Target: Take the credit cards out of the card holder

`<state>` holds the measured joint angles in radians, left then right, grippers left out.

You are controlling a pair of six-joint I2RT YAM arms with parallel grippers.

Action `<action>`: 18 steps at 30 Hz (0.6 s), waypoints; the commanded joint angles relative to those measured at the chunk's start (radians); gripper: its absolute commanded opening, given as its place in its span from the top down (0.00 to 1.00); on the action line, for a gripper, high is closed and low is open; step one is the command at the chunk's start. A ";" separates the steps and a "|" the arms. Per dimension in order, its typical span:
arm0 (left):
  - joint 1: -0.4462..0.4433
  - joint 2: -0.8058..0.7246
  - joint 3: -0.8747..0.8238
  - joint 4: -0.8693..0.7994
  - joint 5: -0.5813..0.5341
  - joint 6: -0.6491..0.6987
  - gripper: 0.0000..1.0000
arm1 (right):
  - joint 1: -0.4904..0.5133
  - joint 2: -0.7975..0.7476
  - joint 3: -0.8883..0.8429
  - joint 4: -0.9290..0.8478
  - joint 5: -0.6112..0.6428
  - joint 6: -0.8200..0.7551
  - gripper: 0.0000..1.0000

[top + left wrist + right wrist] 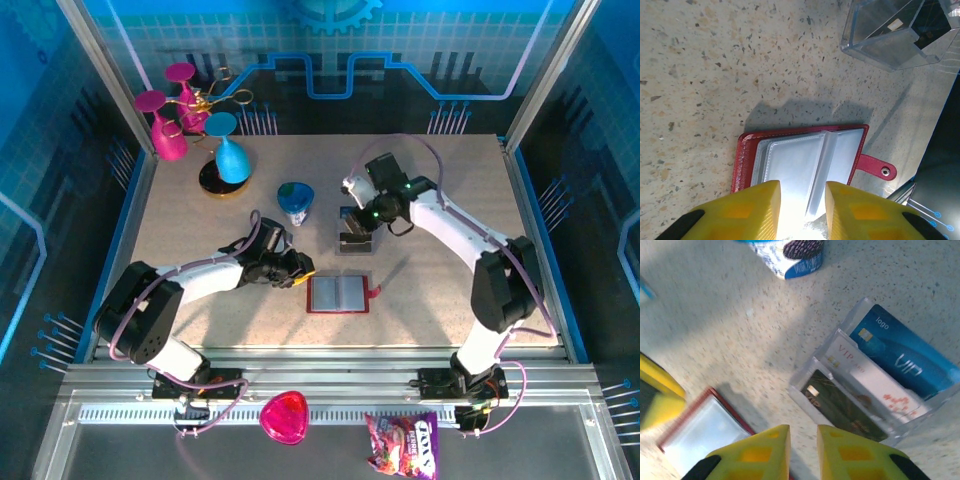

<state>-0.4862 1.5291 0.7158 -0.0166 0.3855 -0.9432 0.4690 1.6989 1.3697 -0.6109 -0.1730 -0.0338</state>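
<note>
Dark red bifold card holder [337, 294] lies open and flat on the speckled stone-look tabletop [715, 65], roughly centre of the work area. The pale grey inner pockets face up, and the red snap tab [879, 169] sticks out on its right side.

Left gripper [802, 192] sits at the holder's left edge in the top view. Its yellow fingers are a modest gap apart over the near edge of the pockets. Glare washes out that gap, so I can't tell if they touch the holder [795, 160]; nothing is visibly pinched.

Right gripper [803, 432] is farther back, over the clear plastic slotted card stand [860, 307]. Its fingers are narrowly apart with nothing between them.

The stand is just behind the holder and apart from it. It holds three cards, upright and tilted, one per slot:
- blue credit card [905, 357] at the back, marked "VIP"
- white card with red marks [872, 382] in the middle
- dark credit card [842, 407] in front, nearest the right fingers

Blue-and-white patterned cup [295, 200] stands behind and left of the stand, well clear of both grippers.
</note>
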 commanded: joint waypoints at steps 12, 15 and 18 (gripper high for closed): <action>0.006 0.025 -0.056 0.061 0.056 0.004 0.78 | 0.087 -0.097 -0.260 0.228 -0.172 0.741 0.86; 0.004 0.019 -0.077 0.069 0.055 -0.002 0.79 | 0.131 -0.073 -0.307 0.290 -0.198 0.785 0.86; -0.003 0.013 -0.093 0.071 0.050 -0.003 0.80 | 0.171 -0.045 -0.316 0.297 -0.194 0.790 0.85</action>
<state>-0.4866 1.5471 0.6411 0.0364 0.4164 -0.9432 0.6006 1.6283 1.0641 -0.3679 -0.3225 0.6811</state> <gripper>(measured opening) 0.200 0.145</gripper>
